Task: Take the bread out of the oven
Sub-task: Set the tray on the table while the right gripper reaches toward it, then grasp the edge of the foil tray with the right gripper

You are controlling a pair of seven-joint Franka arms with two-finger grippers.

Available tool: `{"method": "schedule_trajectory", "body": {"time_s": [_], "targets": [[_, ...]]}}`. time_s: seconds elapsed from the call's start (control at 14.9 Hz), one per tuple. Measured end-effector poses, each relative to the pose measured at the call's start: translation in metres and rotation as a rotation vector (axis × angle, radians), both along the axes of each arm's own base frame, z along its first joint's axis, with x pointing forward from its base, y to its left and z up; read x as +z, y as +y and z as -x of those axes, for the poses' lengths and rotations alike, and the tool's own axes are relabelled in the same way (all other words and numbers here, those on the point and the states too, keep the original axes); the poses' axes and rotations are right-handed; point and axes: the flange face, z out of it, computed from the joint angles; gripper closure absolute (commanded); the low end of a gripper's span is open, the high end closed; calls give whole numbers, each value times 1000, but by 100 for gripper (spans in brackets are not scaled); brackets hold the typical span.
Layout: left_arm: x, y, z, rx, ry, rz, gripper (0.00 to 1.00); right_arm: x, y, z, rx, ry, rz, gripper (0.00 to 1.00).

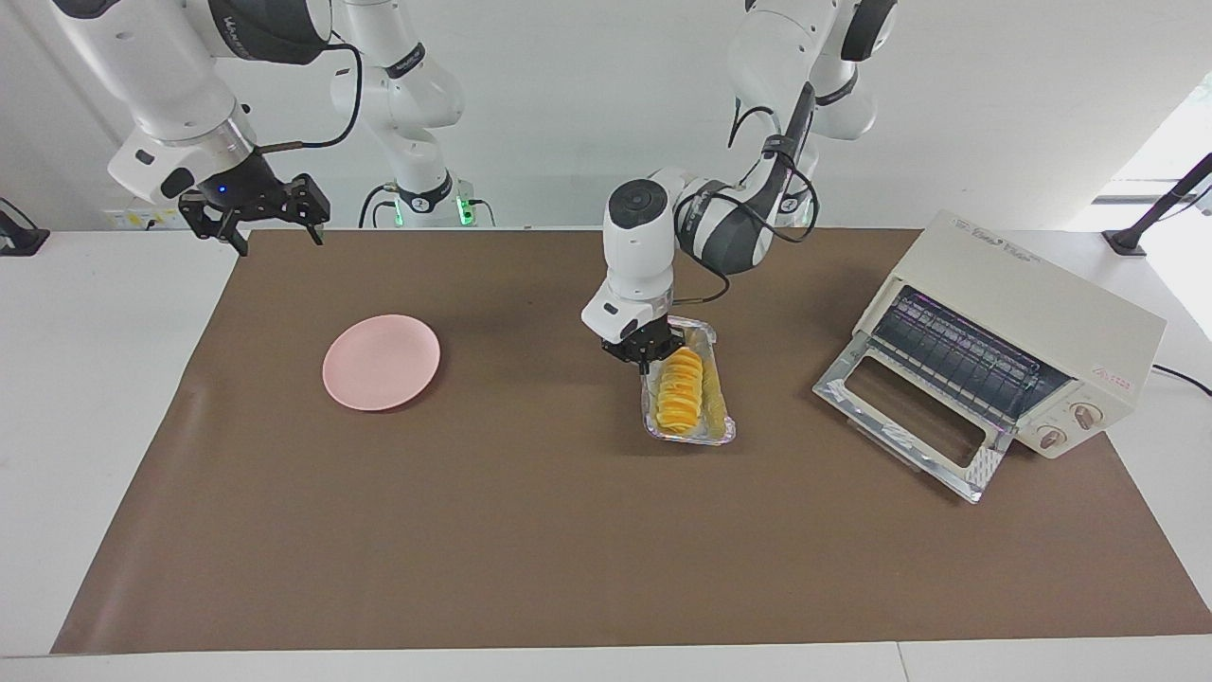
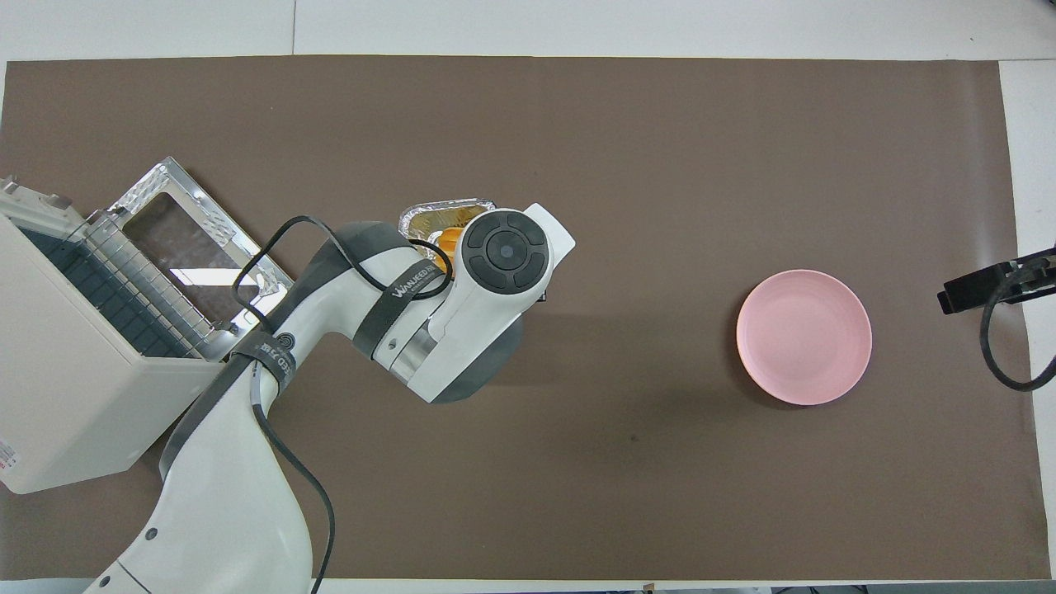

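The bread (image 1: pixel 682 393), a ridged golden-yellow loaf, lies in a silver foil tray (image 1: pixel 708 333) on the brown mat, between the pink plate and the oven. My left gripper (image 1: pixel 649 363) is down at the tray's end nearer the robots, shut on its rim. In the overhead view the left wrist covers most of the tray (image 2: pixel 445 210), and only a sliver of the bread (image 2: pixel 450 239) shows. The cream-white oven (image 1: pixel 1023 313) stands at the left arm's end of the table, its glass door (image 1: pixel 909 417) dropped open and its wire rack bare. My right gripper (image 1: pixel 275 227) waits open, high over the mat's edge.
A round pink plate (image 1: pixel 381 362) lies on the mat toward the right arm's end and holds nothing; it also shows in the overhead view (image 2: pixel 803 337). The oven's open door (image 2: pixel 190 239) juts out over the mat toward the tray. A power cable (image 1: pixel 1184 379) trails from the oven.
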Motion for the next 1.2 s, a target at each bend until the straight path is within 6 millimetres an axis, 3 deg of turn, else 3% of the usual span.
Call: {"method": "schedule_trajectory", "body": {"time_s": [0.07,0.13,0.27,0.33,0.47,0.54,0.67,0.87,1.0,1.07,1.2], "targets": [[-3,-1,1,2,3,-2,88,0,1,0,1,0,0,0],[-4,-1,2,3,5,-3,61,0,1,0,2,0,0,0],[-2,-2,2,11,3,3,25,0,1,0,2,0,0,0],[3,-2,0,27,1,14,0,0,1,0,2,0,0,0],[29,8,-8,78,1,36,0,0,1,0,2,0,0,0],[51,27,-16,116,1,30,0,0,1,0,2,0,0,0],[101,93,-42,224,-11,24,0,-1,2,0,4,6,0,0],[166,227,-74,338,-35,28,0,-3,17,-2,29,-4,-3,0],[192,314,-77,348,1,25,0,-8,48,-8,24,-47,1,0],[199,346,-72,341,36,22,0,-13,69,-10,12,-62,3,0],[207,389,-58,291,121,12,0,-30,121,-13,-27,-78,6,0]]}}
